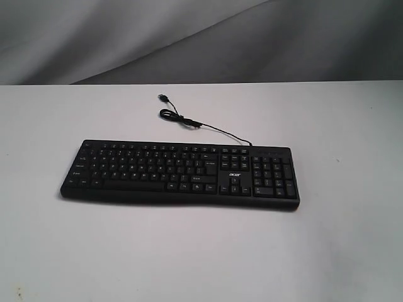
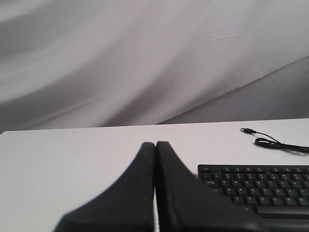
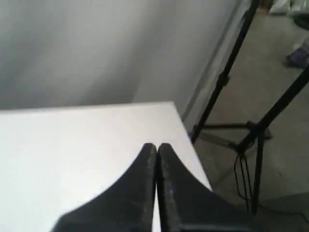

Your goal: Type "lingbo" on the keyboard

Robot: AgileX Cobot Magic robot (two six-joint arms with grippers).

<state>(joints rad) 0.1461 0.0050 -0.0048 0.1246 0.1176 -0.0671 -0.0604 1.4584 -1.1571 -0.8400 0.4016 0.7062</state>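
step: likely first approach | left claw point(image 2: 155, 144), right claw point(image 3: 156, 145) pinched together, empty | next: tip onto keyboard point(image 1: 179, 171) "l"

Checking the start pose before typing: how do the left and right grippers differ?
The left gripper has the keyboard ahead of it; the right gripper has only the table's corner. Beyond the left gripper hangs grey cloth; beyond the right gripper stands a black tripod. Both are shut, holding nothing.
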